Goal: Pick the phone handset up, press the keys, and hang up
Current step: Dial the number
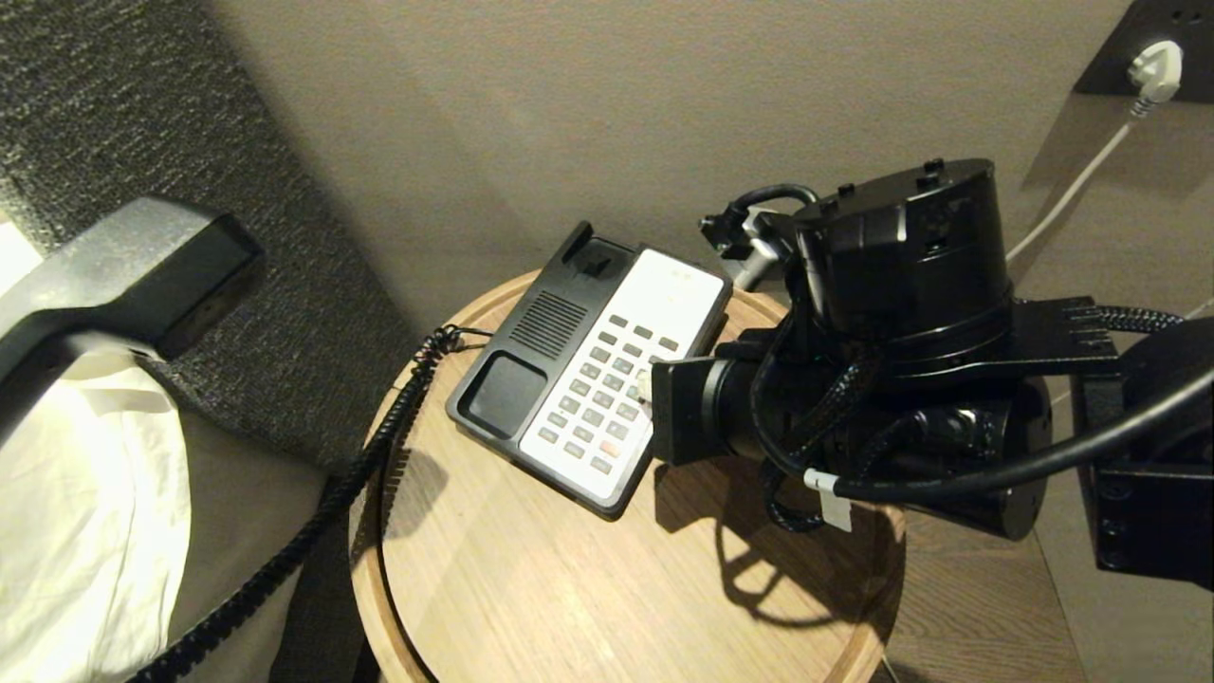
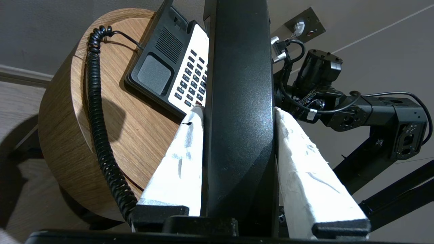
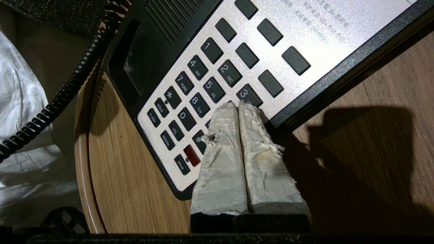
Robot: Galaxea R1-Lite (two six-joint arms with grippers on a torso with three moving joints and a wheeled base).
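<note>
Handset (image 2: 239, 101) is up off the cradle, clamped between the left gripper (image 2: 237, 112) and its white-wrapped fingers (image 2: 298, 152), showing at far left of the head view with its cord (image 1: 285, 560) trailing down. So the pickup looks done. Right gripper (image 3: 238, 106), fingers pressed together, has its tips at the keys (image 3: 203, 88) by the 6, mid-frame: pressing is underway, hang-up remains. The base (image 1: 588, 370) sits at the tabletop's back edge, its far end over the rim; the cradle beyond is uncovered, wall behind.
</note>
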